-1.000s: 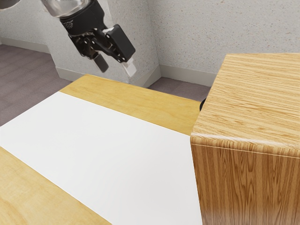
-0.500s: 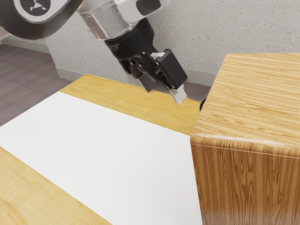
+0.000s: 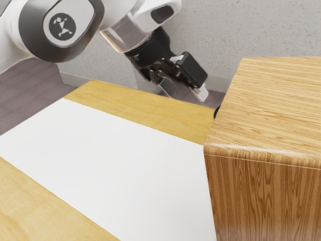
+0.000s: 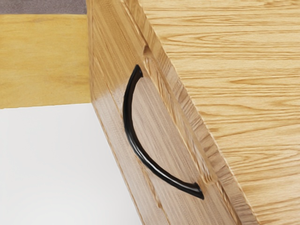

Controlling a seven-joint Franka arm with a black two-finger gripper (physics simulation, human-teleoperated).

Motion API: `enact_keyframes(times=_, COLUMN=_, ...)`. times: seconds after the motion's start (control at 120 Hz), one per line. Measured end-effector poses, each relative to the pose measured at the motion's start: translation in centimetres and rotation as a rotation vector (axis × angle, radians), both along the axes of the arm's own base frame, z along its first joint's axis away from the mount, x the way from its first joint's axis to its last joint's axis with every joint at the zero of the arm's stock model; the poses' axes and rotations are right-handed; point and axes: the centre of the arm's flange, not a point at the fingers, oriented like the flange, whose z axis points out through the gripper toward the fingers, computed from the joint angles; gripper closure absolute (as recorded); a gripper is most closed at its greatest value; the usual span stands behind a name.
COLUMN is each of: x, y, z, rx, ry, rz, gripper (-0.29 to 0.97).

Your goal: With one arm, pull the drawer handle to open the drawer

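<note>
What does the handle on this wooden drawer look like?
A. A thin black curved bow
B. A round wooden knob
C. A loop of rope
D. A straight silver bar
A: in the wrist view the drawer handle is a thin black arc, fixed at both ends and bowing out from the wooden drawer front.

The cabinet [image 3: 271,130] stands on your table [image 3: 140,105] at the exterior view's right, its handle [image 4: 125,110] on the front face. Your end effector [image 3: 186,89] hangs above the table, near that face, apart.
</note>
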Motion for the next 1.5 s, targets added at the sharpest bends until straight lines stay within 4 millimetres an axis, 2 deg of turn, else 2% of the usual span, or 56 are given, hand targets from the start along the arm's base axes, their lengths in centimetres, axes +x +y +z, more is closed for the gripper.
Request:
enact_keyframes(times=0.108, x=-0.1, y=1.5, z=0.1, rx=-0.041, ry=-0.009, rz=0.028, gripper=0.00)
enact_keyframes(times=0.35, x=0.4, y=1.4, z=-1.3, rx=-0.101, ry=-0.006, rz=0.020, gripper=0.00)
enact_keyframes(times=0.517, x=0.6, y=3.1, z=-2.1, rx=-0.092, ry=-0.005, rz=0.049, gripper=0.00)
enact_keyframes(times=0.792, x=1.1, y=1.6, z=-2.6, rx=-0.054, ry=-0.011, rz=0.030, gripper=0.00)
enact_keyframes(times=0.958, x=2.3, y=2.3, z=-4.0, rx=-0.071, ry=0.011, rz=0.049, gripper=0.00)
enact_keyframes(times=1.5, x=3.4, y=2.3, z=-5.2, rx=-0.084, ry=0.011, rz=0.061, gripper=0.00)
